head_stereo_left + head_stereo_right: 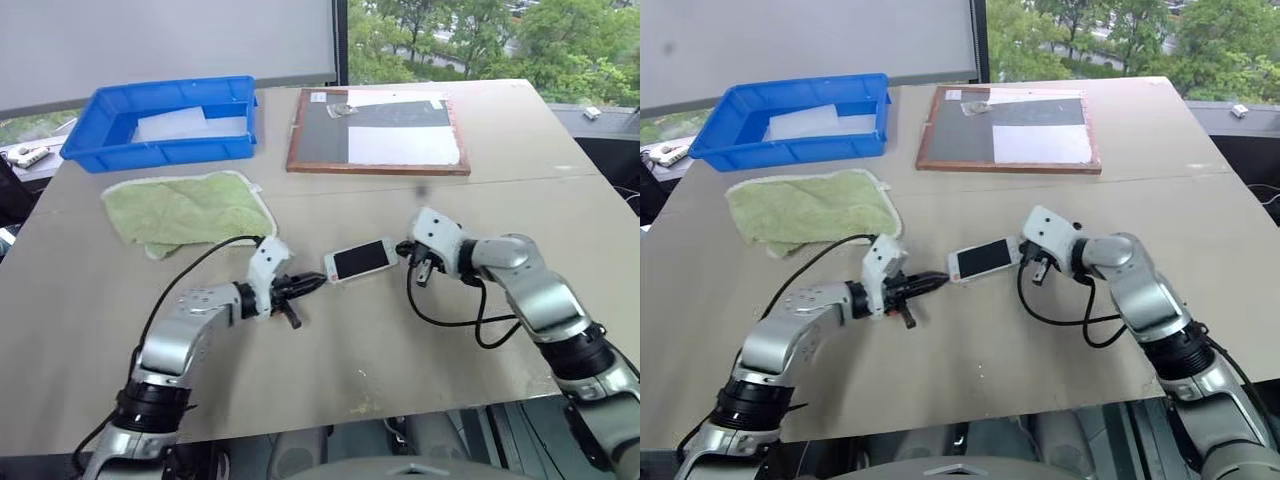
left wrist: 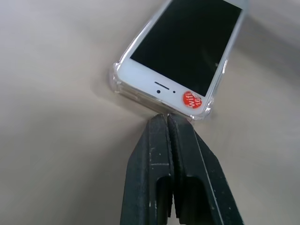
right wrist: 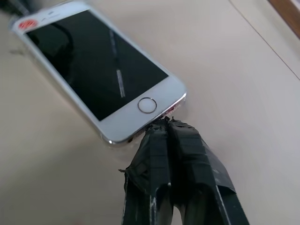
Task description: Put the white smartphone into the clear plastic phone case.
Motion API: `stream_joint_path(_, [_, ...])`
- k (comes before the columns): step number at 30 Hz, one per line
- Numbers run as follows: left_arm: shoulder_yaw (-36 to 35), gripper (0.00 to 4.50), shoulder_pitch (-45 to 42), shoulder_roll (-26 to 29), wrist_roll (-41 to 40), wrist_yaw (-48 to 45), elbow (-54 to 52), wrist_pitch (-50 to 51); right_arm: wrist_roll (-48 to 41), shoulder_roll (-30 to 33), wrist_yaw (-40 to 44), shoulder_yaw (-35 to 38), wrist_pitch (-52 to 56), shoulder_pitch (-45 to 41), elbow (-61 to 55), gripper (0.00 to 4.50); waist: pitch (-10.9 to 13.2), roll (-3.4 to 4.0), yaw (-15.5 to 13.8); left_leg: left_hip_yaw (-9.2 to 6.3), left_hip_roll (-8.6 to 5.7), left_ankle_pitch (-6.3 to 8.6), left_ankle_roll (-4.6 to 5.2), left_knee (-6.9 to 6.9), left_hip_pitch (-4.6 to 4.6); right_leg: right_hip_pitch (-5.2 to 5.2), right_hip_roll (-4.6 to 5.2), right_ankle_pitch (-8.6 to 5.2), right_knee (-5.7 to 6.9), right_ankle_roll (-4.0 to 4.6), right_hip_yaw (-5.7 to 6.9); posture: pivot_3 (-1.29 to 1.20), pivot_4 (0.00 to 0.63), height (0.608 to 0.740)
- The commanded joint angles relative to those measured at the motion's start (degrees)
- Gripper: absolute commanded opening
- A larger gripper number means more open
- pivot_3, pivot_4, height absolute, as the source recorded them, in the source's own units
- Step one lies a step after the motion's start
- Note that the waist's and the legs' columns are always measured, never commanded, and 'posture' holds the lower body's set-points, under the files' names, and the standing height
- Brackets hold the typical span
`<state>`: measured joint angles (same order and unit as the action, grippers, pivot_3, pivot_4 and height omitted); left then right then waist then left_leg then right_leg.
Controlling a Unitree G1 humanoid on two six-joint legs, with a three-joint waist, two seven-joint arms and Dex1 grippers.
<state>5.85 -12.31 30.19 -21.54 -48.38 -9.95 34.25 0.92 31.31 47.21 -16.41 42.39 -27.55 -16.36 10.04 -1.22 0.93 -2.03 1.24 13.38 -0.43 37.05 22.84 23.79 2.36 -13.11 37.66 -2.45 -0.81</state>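
White smartphone lies mid-surface, seemingly seated in the clear plastic phone case (rim visible); left claw and right claw, both closed, press opposite ends; little remains.

Soft, even daylight comes from the window behind the table, and shadows are faint. The head views are sharp, their far edges slightly bowed. In the wrist views the phone screen mirrors pale streaks, and its far end blurs.
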Motion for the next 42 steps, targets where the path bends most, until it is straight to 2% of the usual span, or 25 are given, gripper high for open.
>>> stream_joint_path(1, [3.8, 0.08, -3.8, -3.0, -0.7, -2.3, -0.5, -2.0, -3.7, 0.5, 1.8, 0.5, 1.6, 1.6, -6.7, 0.00, 0.0, -0.01, -0.1, -0.02, 0.01, 0.00, 0.00, 0.00, 0.00, 0.00, -0.02, 0.00, 0.00, 0.00, 0.02, 0.00, 0.150, 0.740])
stream_joint_path(8, [6.2, 0.08, -7.9, -5.8, 1.4, -4.6, 4.8, -4.1, -4.2, 2.2, 0.6, 3.9, 3.6, 5.2, -7.7, 0.00, 0.0, -0.02, -0.1, 0.00, 0.01, 0.00, 0.00, 0.03, -0.01, -0.01, -0.03, -0.04, 0.01, -0.06, 0.00, 0.00, 0.150, 0.740])
stream_joint_path(13, [5.8, 0.08, -8.6, -5.6, 2.5, -6.3, 7.7, -5.8, -4.1, 0.7, -0.9, 3.8, 3.2, 6.4, -7.2, 0.00, 0.0, -0.02, -0.1, 0.00, 0.01, 0.00, 0.00, 0.03, -0.01, -0.01, -0.03, -0.04, 0.01, -0.06, 0.00, 0.00, 0.150, 0.740])
stream_joint_path(20, [-0.1, 0.08, -6.0, -2.6, 2.0, -6.0, 9.3, -7.1, -3.7, 1.0, -2.5, 6.2, 1.1, 8.6, -6.6, 0.00, 0.0, -0.02, 0.1, 0.00, 0.05, 0.00, 0.00, 0.03, -0.04, -0.01, -0.07, -0.05, 0.04, -0.07, -0.02, 0.00, 0.150, 0.740])
stream_joint_path(23, [-4.5, 0.08, -4.2, -1.2, -1.9, -7.2, 7.5, -5.0, -5.3, 2.1, -2.8, 10.0, -0.6, 10.1, -6.2, 0.00, 0.0, -0.02, 0.1, 0.00, 0.06, 0.00, 0.00, 0.02, -0.03, 0.00, -0.09, -0.05, 0.04, -0.07, -0.02, 0.00, 0.150, 0.740])
stream_joint_path(26, [-6.1, 0.08, -4.0, -0.9, -6.5, -8.7, 4.8, -1.0, -8.2, 2.5, -2.8, 13.4, -0.5, 10.9, -6.5, 0.00, 0.0, -0.03, -0.1, 0.00, 0.06, 0.00, 0.00, 0.03, -0.01, 0.00, -0.07, -0.04, 0.02, -0.08, -0.02, 0.00, 0.150, 0.740])
stream_joint_path(34, [-0.1, 0.08, -9.0, -5.1, -7.3, -7.8, 3.6, 2.2, -13.6, 3.3, -2.7, 16.2, 0.4, 11.5, -8.0, 0.00, 0.1, -0.06, -0.2, -0.01, 0.03, 0.00, 0.00, 0.09, 0.00, -0.05, -0.08, -0.04, 0.01, -0.08, -0.03, 0.00, 0.150, 0.740])
stream_joint_path(39, [5.8, 0.08, -14.3, -8.9, -2.0, -5.4, 9.1, 0.0, -14.6, 2.4, -3.8, 13.5, 1.4, 9.5, -8.3, 0.00, 0.1, -0.06, 0.0, 0.00, 0.03, 0.00, 0.00, 0.10, -0.03, -0.05, -0.11, -0.04, 0.04, -0.09, -0.07, 0.00, 0.150, 0.740])
stream_joint_path(42, [7.9, 0.08, -15.5, -9.2, 0.9, -4.7, 11.8, -0.7, -13.8, 2.2, -4.4, 10.8, 1.3, 8.4, -7.3, 0.00, 0.1, -0.06, 0.2, 0.00, 0.03, 0.00, 0.00, 0.10, -0.04, -0.05, -0.14, -0.04, 0.05, -0.09, -0.09, 0.00, 0.150, 0.740])
